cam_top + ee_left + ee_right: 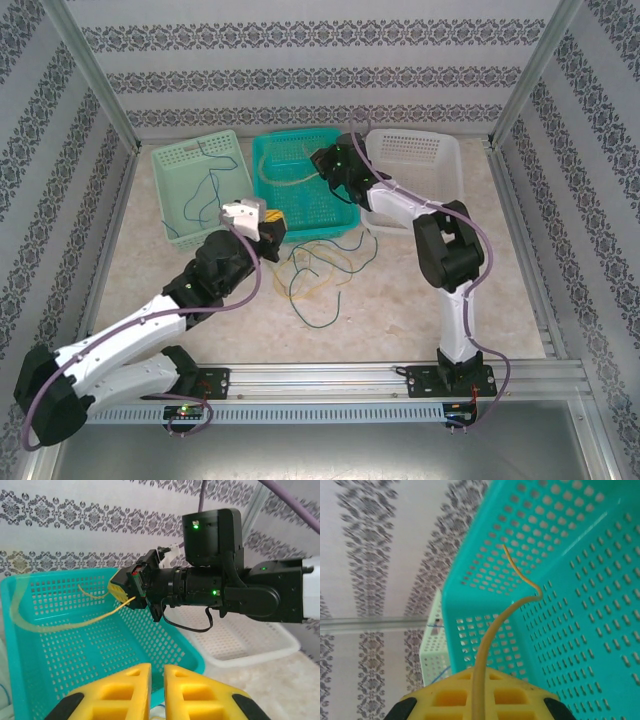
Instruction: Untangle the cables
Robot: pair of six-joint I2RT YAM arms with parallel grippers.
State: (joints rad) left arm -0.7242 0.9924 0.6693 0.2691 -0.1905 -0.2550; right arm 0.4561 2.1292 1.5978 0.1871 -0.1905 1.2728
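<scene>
The pale, marbled table [420,300] carries three containers in a row. In the middle is a teal basket [310,205] of perforated plastic. A light green basket [175,165] of the same make touches its left side, and a white basket [420,165] stands just beside its right side. The white-and-black left arm [130,335] reaches toward the teal basket's near left corner, and the right arm [450,250] bends over its far right corner. The left gripper [157,680] hovers at the near rim of the teal basket, pointing across it. Its yellow fingers [125,690] are parted by only a thin slit and have nothing between them. The right gripper [480,680] hangs above the teal basket, pinched tight on a thin yellow cable [492,625]. That cable runs straight out from the fingertips, hooks once, and ends with its free tip aimed at the basket wall. In the overhead view its longer part [285,182] lies across the teal basket's width, from the gripper leftward toward the left wall. Just in front of the teal basket's near wall, the loose cables [320,270] lie on the table as a curly heap of yellow, dark green and blue strands that cross one another. A thin blue cable [213,185] wanders lengthwise through the light green basket.
</scene>
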